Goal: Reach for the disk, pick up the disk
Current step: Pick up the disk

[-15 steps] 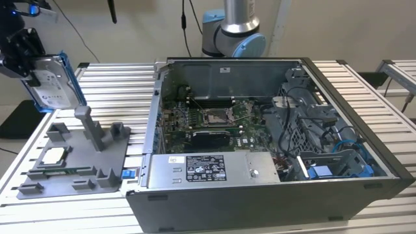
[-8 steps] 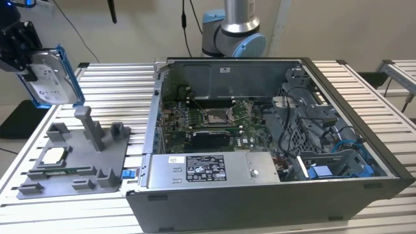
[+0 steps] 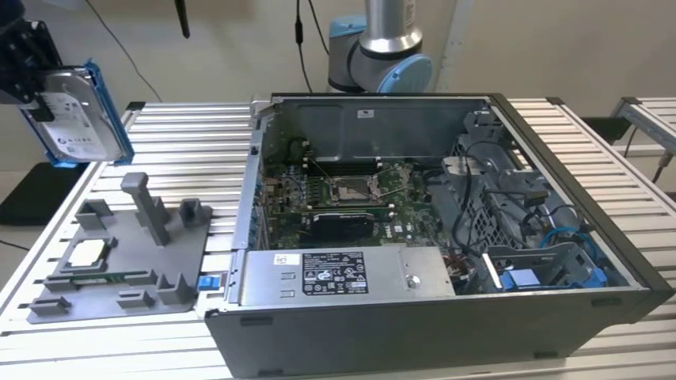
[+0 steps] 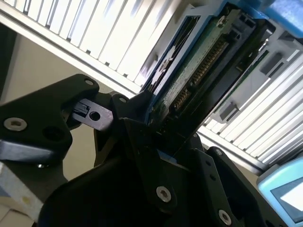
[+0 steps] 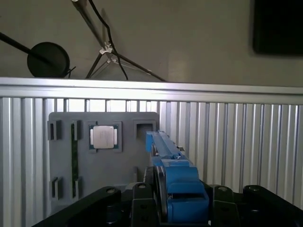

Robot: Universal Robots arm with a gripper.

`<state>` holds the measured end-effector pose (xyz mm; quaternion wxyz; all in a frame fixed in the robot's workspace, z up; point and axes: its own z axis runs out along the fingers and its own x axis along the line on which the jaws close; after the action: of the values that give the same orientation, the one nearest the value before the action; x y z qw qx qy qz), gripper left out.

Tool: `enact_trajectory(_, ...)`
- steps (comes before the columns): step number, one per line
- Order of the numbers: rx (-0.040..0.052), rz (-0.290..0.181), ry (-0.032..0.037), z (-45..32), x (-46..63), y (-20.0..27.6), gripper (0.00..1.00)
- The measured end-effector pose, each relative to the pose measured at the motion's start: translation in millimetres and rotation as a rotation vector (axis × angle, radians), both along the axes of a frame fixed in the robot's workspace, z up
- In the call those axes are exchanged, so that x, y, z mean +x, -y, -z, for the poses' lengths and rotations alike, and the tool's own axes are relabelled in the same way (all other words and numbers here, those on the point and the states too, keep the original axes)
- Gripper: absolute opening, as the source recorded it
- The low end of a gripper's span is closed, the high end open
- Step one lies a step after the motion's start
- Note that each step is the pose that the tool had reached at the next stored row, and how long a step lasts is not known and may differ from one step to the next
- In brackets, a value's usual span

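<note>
Your gripper [image 3: 32,99] hangs high above the gray parts fixture [image 3: 127,261], clamped on the disk [image 3: 79,119], which stands on edge. The picture's edge cuts off the gripper's body.

- We find the disk [image 3: 79,119], clamped in the gripper [image 3: 32,95], raised above the table [image 3: 190,134], near the fixture plate [image 3: 158,261] lying on it.
- The computer case [image 3: 423,340] stands to the plate's right in the exterior view.
</note>
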<state>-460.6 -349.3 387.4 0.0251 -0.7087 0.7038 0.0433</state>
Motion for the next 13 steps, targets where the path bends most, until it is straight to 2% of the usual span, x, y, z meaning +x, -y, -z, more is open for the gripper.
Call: enact_trajectory(13, 0.0002, 0.0, -0.0001, -26.3, 0.0, 0.0, 0.0)
